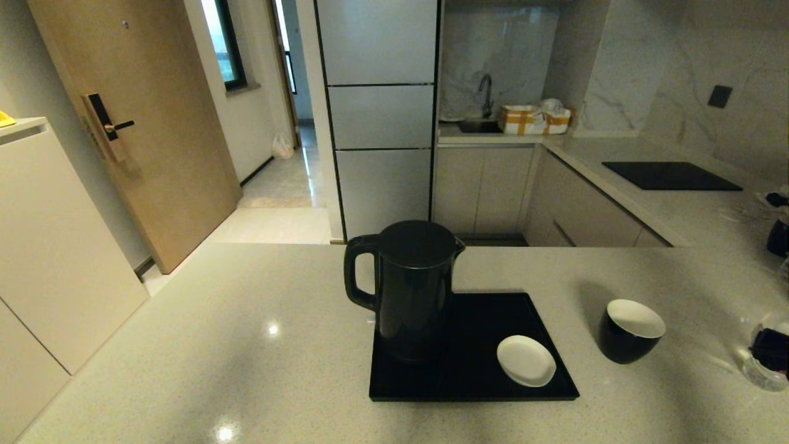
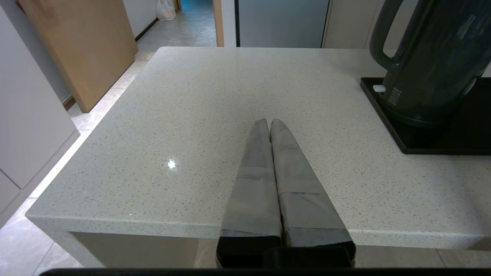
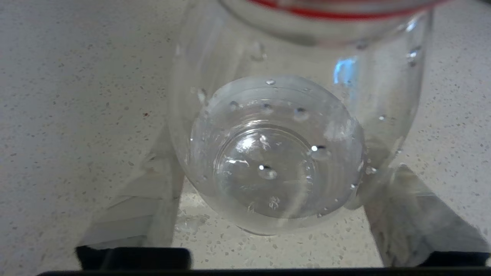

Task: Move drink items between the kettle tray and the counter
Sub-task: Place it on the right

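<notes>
Kitchen, dim; wide speckled beige counter [image 1: 203,345] in front, a door, tall cabinets, a sink and a black cooktop [image 1: 670,175] beyond.

Right gripper [image 3: 268,180] at the counter's far right edge, low over the stone, fingers [image 3: 145,199] spread wide and set on either side of the clear bottle [image 3: 276,153]. Seen through the wrist camera, bottle's round base filling the gap between the fingers, droplets inside, a red band of label at the upper edge. Finger surfaces appear pressed to the bottle's walls, though refraction through the plastic blurs the contact lines. In the head view, only a dark bit of the gripper and the bottle's [image 1: 764,370] clear body visible, cut off by the frame edge; cap not visible.

Left gripper [image 2: 269,122] parked over bare counter, fingers pressed together, holding nothing, tips hovering above or just on the stone: cannot tell which.

Cup [image 1: 630,330], black with white inside, upright on the counter just left of the right gripper, apart from it. Further left, the tray [image 1: 468,376], with the kettle [image 1: 410,287] upright on its left half, handle turned toward the left gripper, and a white saucer [image 1: 526,360] at its near right corner. Kettle base hidden under the kettle. Tray edge and kettle well to the right of the left gripper, not touching.
</notes>
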